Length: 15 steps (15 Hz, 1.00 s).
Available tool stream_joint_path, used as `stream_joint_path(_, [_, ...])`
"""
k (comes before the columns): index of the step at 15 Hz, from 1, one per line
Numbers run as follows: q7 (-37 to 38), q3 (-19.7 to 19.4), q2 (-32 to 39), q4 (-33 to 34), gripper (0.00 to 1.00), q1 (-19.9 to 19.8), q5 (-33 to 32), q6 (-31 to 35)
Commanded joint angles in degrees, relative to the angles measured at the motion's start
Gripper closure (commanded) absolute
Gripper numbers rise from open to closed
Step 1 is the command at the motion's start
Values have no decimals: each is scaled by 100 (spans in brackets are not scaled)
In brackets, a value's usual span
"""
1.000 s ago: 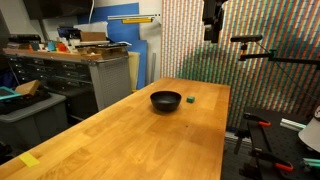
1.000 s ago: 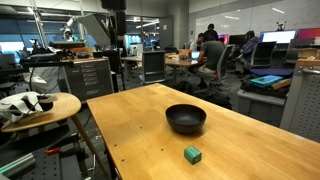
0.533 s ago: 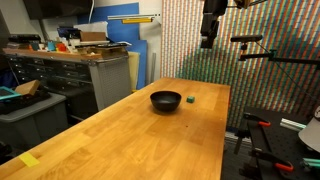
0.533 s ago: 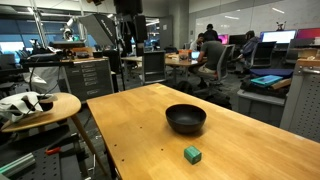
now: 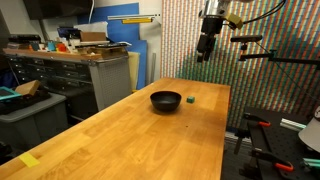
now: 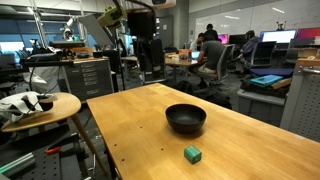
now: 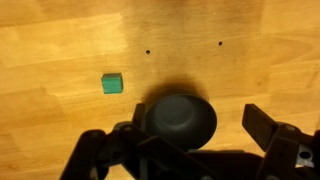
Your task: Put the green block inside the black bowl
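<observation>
The green block (image 5: 190,100) (image 6: 192,154) is a tiny cube on the wooden table, beside the black bowl (image 5: 166,100) (image 6: 186,118) and apart from it. In the wrist view the block (image 7: 113,84) lies left of the bowl (image 7: 180,118). My gripper (image 5: 205,52) (image 6: 150,68) hangs high above the table, well away from both, open and empty. In the wrist view its fingers (image 7: 185,140) spread wide on either side of the bowl far below.
The wooden table (image 5: 130,140) (image 6: 240,140) has its edges well away from the bowl. A round side table (image 6: 40,105) holds white objects. Cabinets (image 5: 70,70) stand at one side, and people sit at desks (image 6: 215,55) behind.
The arm has come down and forward toward the table over the last second. The block and bowl have not moved.
</observation>
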Motion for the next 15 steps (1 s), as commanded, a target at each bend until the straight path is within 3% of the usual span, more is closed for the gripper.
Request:
stream_joint_path(1, [-232, -154, 406, -63, 0, -111, -84, 559])
stream_joint_path(15, [-1245, -394, 2363, 16, 0, -401, 86, 2152])
